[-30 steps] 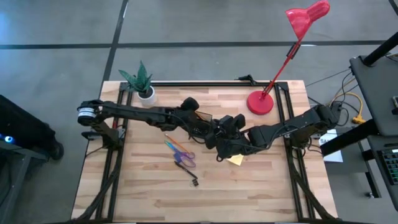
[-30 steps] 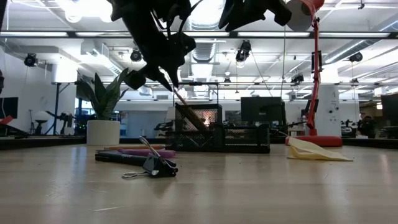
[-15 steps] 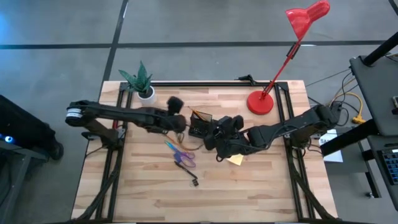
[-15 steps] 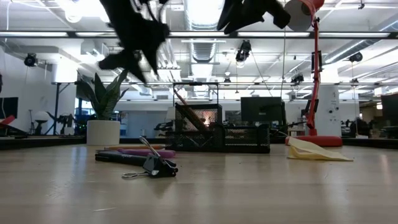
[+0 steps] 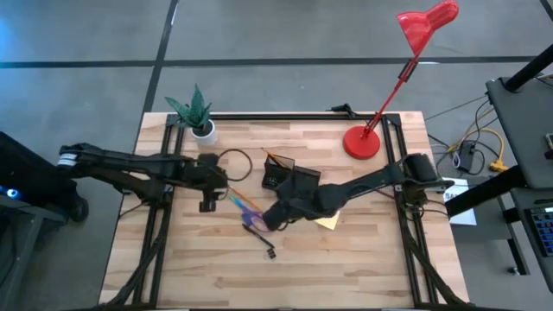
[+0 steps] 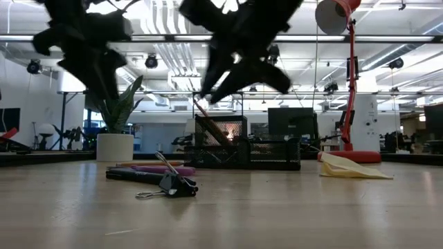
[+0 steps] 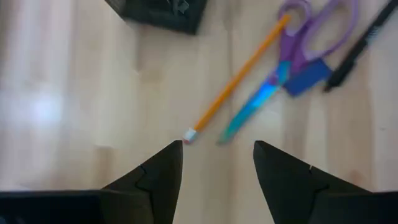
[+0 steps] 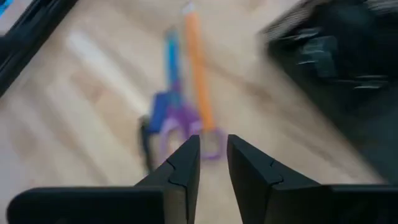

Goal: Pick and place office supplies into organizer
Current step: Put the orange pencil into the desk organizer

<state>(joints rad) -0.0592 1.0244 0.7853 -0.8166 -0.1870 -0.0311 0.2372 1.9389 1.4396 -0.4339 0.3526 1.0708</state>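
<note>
Two empty end effectors, left [image 7: 216,163] wide, right [image 8: 213,163] narrow, hover over stiff, light scissors [image 5: 256,219], best pinched mid-blade.

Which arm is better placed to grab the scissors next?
Probably the right: its gripper hovers beside the scissors, handles just ahead in its wrist view. The left gripper sits farther off.

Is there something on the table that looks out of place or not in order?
Yes. The sticky pad beside the lamp base looks bent, one edge lifting off the table. A pencil leans slanted in the organizer, while scissors and another pencil lie loose and crossed on the wood.
</note>
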